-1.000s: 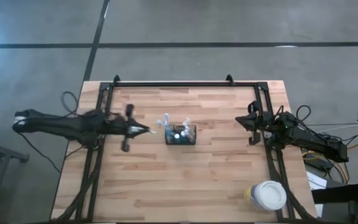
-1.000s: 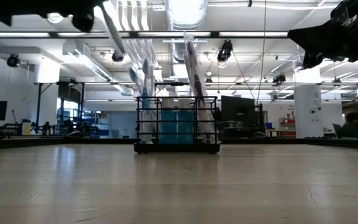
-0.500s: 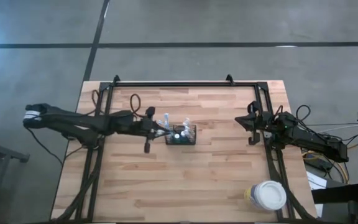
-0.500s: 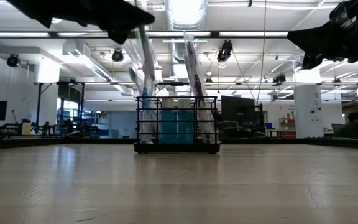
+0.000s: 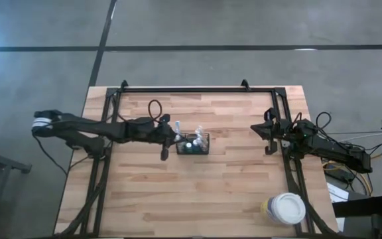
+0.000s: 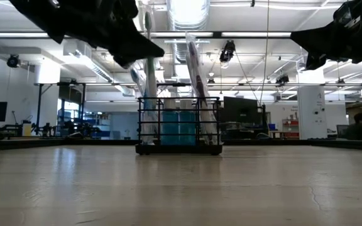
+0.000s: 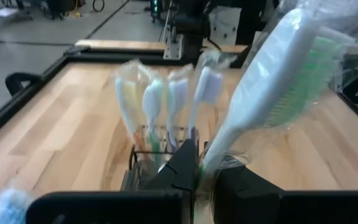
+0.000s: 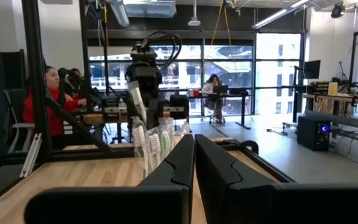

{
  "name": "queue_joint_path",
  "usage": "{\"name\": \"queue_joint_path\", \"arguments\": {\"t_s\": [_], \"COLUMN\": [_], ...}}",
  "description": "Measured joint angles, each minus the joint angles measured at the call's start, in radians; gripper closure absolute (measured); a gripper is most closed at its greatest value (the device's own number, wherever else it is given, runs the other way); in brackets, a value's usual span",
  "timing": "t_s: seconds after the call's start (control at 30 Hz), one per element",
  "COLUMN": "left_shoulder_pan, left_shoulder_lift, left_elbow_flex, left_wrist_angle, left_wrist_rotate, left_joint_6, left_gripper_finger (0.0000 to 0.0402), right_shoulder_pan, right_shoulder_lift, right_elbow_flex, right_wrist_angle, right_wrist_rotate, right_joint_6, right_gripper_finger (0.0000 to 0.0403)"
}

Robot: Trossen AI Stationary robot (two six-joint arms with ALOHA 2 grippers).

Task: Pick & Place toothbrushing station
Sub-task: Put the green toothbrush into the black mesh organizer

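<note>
In the high view, the black wire caddy is seen standing upright just above the centre of the wooden worktop, with wrapped toothbrushes held upright inside it. The left gripper is stretched in from the left of the frame to a spot just beside the caddy's left edge, and its fingers are clamped on a green-and-white toothbrush that is tilted above the caddy. The right gripper is parked at the right edge of the worktop, well apart from the caddy, with its fingers pressed together and nothing held, while a large cup with a white lid is seen at the lower right corner.
</note>
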Motion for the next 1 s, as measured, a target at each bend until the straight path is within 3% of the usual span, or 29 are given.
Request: {"name": "queue_joint_path", "arguments": {"t_s": [0.6, 1.0], "left_shoulder_pan": [0.010, 0.011], "left_shoulder_lift": [0.244, 0.238], "left_elbow_flex": [-0.014, -0.027], "left_wrist_angle": [0.136, 0.142], "left_wrist_rotate": [-0.002, 0.001], "left_joint_6": [0.000, 0.001], "left_gripper_finger": [0.0379, 0.0371], "right_shoulder_pan": [0.000, 0.000], "right_shoulder_lift": [0.001, 0.001], "right_elbow_flex": [0.000, 0.000], "right_wrist_angle": [-0.001, -0.004], "right_wrist_rotate": [-0.001, -0.001], "right_joint_6": [0.000, 0.000], "right_gripper_finger": [0.0390, 0.0390]}}
